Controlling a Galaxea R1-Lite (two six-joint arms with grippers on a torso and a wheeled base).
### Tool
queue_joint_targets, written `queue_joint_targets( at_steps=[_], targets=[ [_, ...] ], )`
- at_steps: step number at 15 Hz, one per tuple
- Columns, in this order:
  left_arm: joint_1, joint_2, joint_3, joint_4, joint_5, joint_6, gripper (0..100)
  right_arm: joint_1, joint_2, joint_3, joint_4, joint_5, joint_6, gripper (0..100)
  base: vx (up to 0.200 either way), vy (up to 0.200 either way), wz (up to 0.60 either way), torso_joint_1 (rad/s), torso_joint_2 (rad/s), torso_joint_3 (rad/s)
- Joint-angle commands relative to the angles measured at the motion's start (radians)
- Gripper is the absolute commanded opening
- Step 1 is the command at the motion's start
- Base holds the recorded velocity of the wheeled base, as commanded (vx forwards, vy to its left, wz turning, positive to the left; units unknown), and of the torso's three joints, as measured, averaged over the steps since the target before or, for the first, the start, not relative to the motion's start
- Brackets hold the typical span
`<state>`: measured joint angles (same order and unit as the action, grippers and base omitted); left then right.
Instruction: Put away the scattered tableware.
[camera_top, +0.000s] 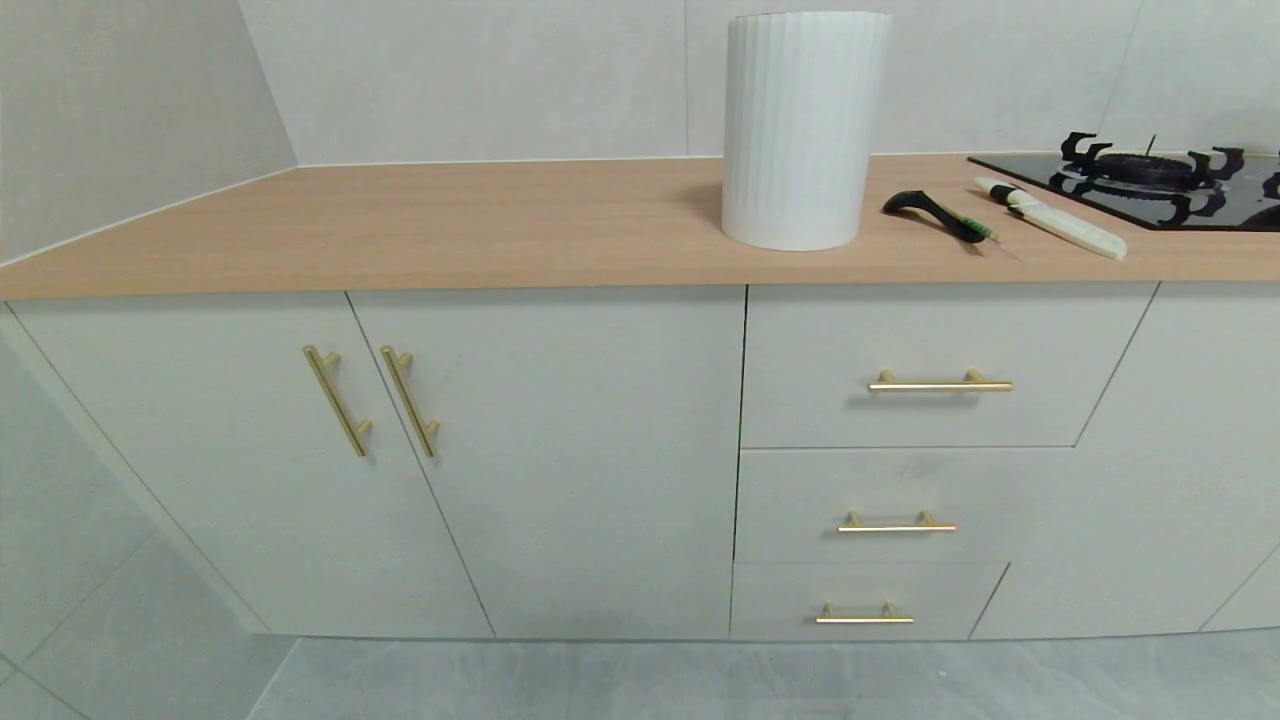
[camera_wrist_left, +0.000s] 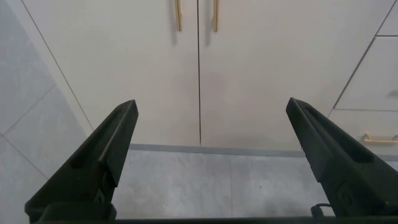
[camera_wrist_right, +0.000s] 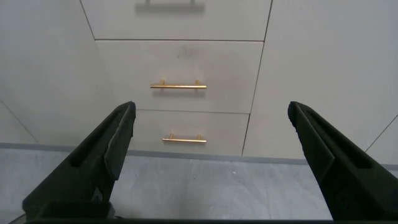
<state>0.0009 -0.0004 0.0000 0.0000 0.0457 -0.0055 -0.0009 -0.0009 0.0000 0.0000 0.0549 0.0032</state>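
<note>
Hanging low before the cabinet, left gripper (camera_wrist_left: 209, 106) and right gripper (camera_wrist_right: 209, 107) both have fingers spread wide, nothing held. Peeler (camera_top: 935, 213) and knife (camera_top: 1050, 222) lie on the counter (camera_top: 450, 225), upper right of the head view, just right of the white jar (camera_top: 805, 130). Risks: both tools lie flat and thin, so a pinch may slip. Knife sits close to the hob (camera_top: 1150, 185). Rising arms could clip the counter edge or tip the jar.
</note>
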Motion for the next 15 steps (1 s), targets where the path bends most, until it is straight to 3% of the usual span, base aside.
queue_joint_targets(
  at_steps=[1, 3, 6, 11, 12, 13, 15],
  targets=[
    [0.001, 0.000, 0.000, 0.000, 0.000, -0.001, 100, 0.001, 0.007, -0.041, -0.018, -0.013, 0.008, 100, 0.000, 0.000, 0.00, 0.000, 0.00, 0.000],
    [0.001, 0.000, 0.000, 0.000, 0.000, -0.001, 100, 0.012, 0.191, -0.209, -0.011, -0.017, 0.061, 100, 0.000, 0.000, 0.00, 0.000, 0.00, 0.000],
    [0.001, 0.000, 0.000, 0.000, 0.000, -0.001, 100, 0.076, 0.493, -0.256, -0.020, 0.049, 0.024, 100, 0.000, 0.000, 0.00, 0.000, 0.00, 0.000],
    [0.001, 0.000, 0.000, 0.000, 0.000, -0.001, 100, 0.153, 0.952, -0.350, -0.078, 0.056, 0.024, 100, 0.000, 0.000, 0.00, 0.000, 0.00, 0.000],
    [0.001, 0.000, 0.000, 0.000, 0.000, -0.001, 100, 0.154, 0.960, -0.351, -0.080, 0.056, 0.024, 100, 0.000, 0.000, 0.00, 0.000, 0.00, 0.000],
    [0.001, 0.000, 0.000, 0.000, 0.000, -0.001, 100, 0.180, 1.134, -0.408, -0.087, 0.048, 0.011, 100, 0.000, 0.000, 0.00, 0.000, 0.00, 0.000],
    [0.001, 0.000, 0.000, 0.000, 0.000, -0.001, 100, 0.183, 1.338, -0.477, -0.209, 0.049, 0.011, 100, 0.000, 0.000, 0.00, 0.000, 0.00, 0.000]
  ],
)
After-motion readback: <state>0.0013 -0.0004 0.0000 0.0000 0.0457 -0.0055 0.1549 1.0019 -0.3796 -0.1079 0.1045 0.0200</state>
